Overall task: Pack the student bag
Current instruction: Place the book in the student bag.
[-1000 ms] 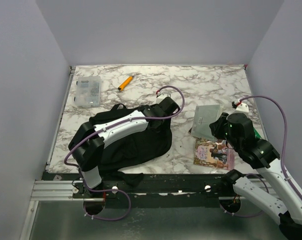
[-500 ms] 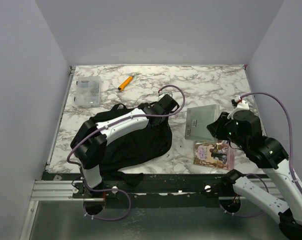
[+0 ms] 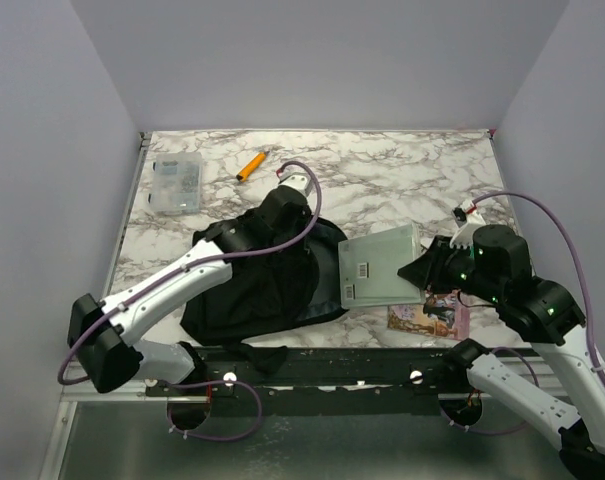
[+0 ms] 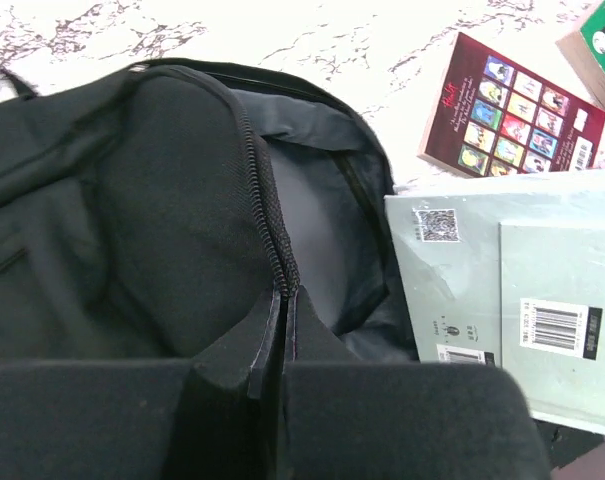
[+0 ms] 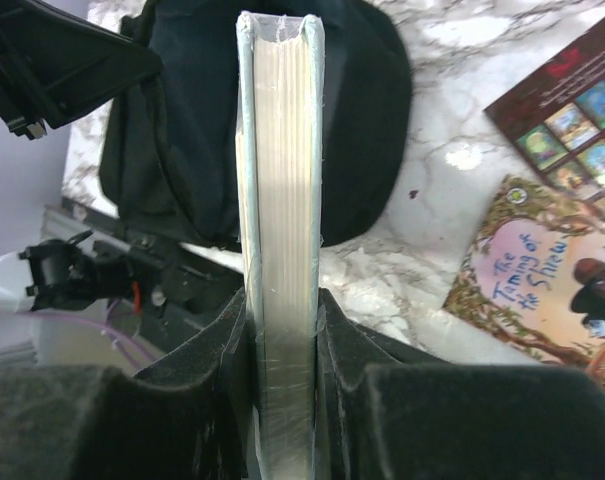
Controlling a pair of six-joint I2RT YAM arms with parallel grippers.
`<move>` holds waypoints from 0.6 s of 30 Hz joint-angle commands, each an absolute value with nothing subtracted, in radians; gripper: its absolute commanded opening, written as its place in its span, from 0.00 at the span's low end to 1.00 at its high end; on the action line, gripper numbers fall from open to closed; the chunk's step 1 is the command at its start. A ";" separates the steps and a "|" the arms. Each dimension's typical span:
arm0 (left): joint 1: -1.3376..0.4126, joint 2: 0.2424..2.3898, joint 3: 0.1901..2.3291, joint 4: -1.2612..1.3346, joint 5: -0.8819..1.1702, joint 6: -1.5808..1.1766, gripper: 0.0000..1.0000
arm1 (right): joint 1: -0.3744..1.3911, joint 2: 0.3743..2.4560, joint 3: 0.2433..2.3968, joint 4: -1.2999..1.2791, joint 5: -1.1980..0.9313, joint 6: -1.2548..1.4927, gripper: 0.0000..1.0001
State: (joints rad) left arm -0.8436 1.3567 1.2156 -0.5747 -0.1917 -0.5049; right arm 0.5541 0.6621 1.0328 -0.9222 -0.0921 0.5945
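Observation:
The student bag (image 3: pixel 252 290) lies black and soft at the table's front left, its mouth facing right. My left gripper (image 3: pixel 300 232) is shut on the zipper edge (image 4: pixel 272 240) of the bag's upper flap and holds it up, so the grey lining (image 4: pixel 322 230) shows. My right gripper (image 3: pixel 422 270) is shut on a pale green book (image 3: pixel 382 265), held flat with its left end at the bag's mouth. In the right wrist view the book's page edge (image 5: pixel 280 150) stands between my fingers (image 5: pixel 337 340), with the bag (image 5: pixel 182 130) behind it.
A book titled "The Taming of the Shrew" (image 3: pixel 427 312) lies under the right arm, beside a dark red book (image 4: pixel 512 105) and a green book's corner (image 4: pixel 602 40). An orange marker (image 3: pixel 250 165) and a clear plastic box (image 3: pixel 176 183) sit at the back left.
My left gripper has shut on the bag's zipper edge and pulled the flap up and left. My right arm has carried the green book leftward to the bag's mouth.

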 commanded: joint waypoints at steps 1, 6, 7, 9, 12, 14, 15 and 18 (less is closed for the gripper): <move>-0.841 1.223 1.149 -0.492 -0.149 -0.435 0.00 | 0.555 0.645 1.089 -0.809 -0.250 0.669 0.00; -0.838 1.080 1.066 -0.452 -0.186 -0.380 0.00 | 0.555 0.676 1.100 -0.801 -0.358 0.709 0.00; -0.835 1.053 1.053 -0.444 -0.187 -0.368 0.00 | 0.554 0.682 1.093 -0.794 -0.383 0.720 0.01; -0.832 1.016 1.035 -0.435 -0.190 -0.346 0.00 | 0.555 0.691 1.071 -0.770 -0.427 0.748 0.01; -0.826 0.980 1.022 -0.432 -0.193 -0.312 0.00 | 0.555 0.692 1.016 -0.714 -0.485 0.802 0.00; -0.823 0.963 1.022 -0.433 -0.194 -0.294 0.00 | 0.554 0.683 0.971 -0.656 -0.519 0.838 0.01; -0.821 0.951 1.023 -0.432 -0.189 -0.290 0.00 | 0.554 0.678 0.951 -0.634 -0.527 0.856 0.00; -0.819 0.932 1.028 -0.431 -0.158 -0.262 0.00 | 0.553 0.665 0.903 -0.565 -0.536 0.899 0.00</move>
